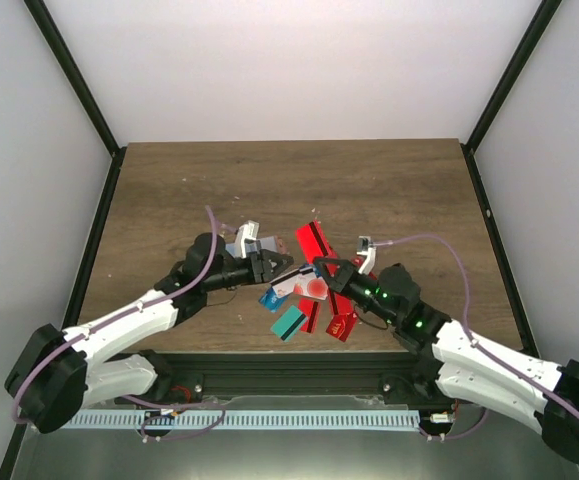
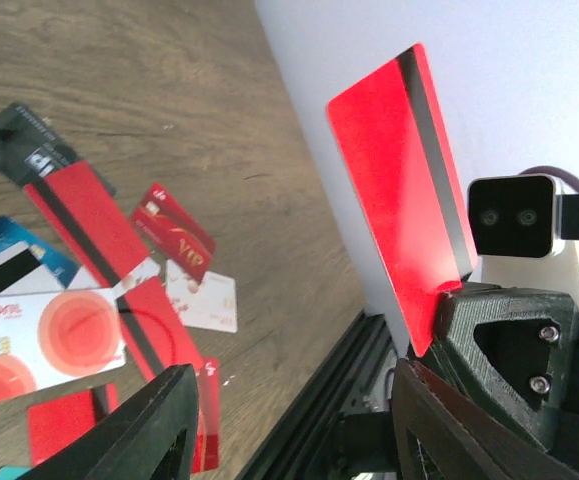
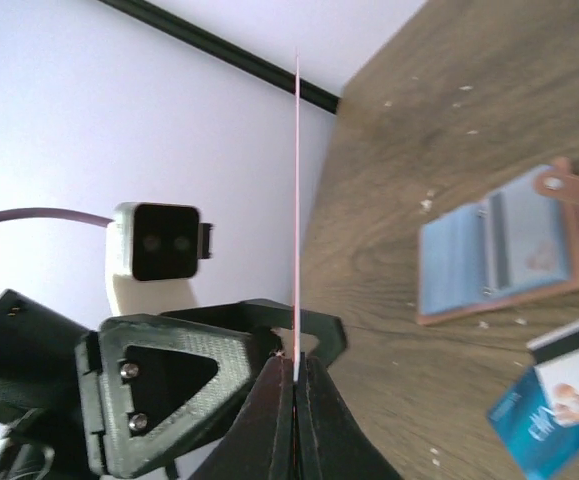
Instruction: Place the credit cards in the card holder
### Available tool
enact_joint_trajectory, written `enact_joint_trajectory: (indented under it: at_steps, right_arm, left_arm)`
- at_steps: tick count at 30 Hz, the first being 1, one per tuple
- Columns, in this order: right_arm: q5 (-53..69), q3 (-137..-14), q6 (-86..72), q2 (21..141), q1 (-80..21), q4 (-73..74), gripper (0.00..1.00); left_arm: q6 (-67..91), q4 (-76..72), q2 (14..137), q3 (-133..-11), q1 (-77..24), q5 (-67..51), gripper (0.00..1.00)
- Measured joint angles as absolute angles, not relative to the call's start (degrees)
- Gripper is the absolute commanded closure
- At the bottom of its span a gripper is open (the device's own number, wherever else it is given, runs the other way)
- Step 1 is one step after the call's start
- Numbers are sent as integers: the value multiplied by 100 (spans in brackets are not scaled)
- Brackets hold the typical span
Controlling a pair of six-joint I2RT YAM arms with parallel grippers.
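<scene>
credit card (image 2: 399,180) upright, pinched in raised right pincer (image 3: 295,372); left pincer (image 2: 289,440) gapes empty.

Both arms reach inward, grippers close together. Left gripper (image 1: 275,265) jaws apart, empty. Right gripper (image 1: 321,267) jaws pinched on upright red card (image 2: 399,190).

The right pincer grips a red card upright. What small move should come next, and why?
Probably close the left pincer on the red card and open the right one to hand it over: the card is clamped upright, the holder lies open on the table, and the left pincer is open and empty.
</scene>
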State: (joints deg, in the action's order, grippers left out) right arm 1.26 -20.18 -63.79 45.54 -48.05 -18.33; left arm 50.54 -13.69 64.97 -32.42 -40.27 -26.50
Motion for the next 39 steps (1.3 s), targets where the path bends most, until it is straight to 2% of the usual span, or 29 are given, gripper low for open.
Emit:
enact_joint_trajectory:
  at_steps: [8, 13, 15, 17, 21, 22, 24, 25, 28, 29, 33, 39]
  right_arm:
    - [648, -2182, -6418, 5105, -4792, -2904, 99]
    - [875, -2182, -6484, 5262, -4788, -3256, 99]
    - [963, -2182, -6530, 5301, -4786, -3385, 99]
    - [1037, -2182, -6560, 5328, -4781, -3505, 99]
    - [1205, -2182, -6646, 5454, -4781, -3767, 99]
    - [1271, -2182, -6674, 5520, -4781, -3848, 99]
    - [1339, -2182, -6716, 5618, -4772, -3977, 99]
    - [1367, -2182, -6735, 5658, -4768, -4021, 95]
    - [1457, -2191, -6713, 5704, -4740, -4010, 46]
    - [1485, -2206, -6661, 5704, -4724, -3898, 39]
    - [1900, -2526, -6270, 5741, -4289, -3216, 31]
    - [3573, -3052, -5251, 6379, -2698, -2700, 30]
  left_arm:
    - [5415, -2567, 6563, -3205, -3881, -3225, 47]
    - [5524, -3059, 6563, -3205, -3835, -3398, 56]
    - [5540, -3148, 6563, -3205, -3793, -3422, 62]
    - [5577, -3205, 6565, -3203, -3745, -3435, 75]
    - [5660, -3450, 6589, -3201, -3651, -3437, 92]
    - [5673, -3514, 6589, -3197, -3632, -3439, 95]
    - [5693, -3660, 6589, -3170, -3599, -3461, 96]
    - [5706, -3732, 6589, -3157, -3588, -3483, 96]
    - [5706, -3811, 6567, -3109, -3568, -3500, 96]
    - [5686, -3789, 6532, -3094, -3555, -3494, 96]
    - [5502, -3347, 6187, -3063, -3345, -3500, 96]
    - [4733, -2032, 5968, -3334, -3079, -3887, 96]
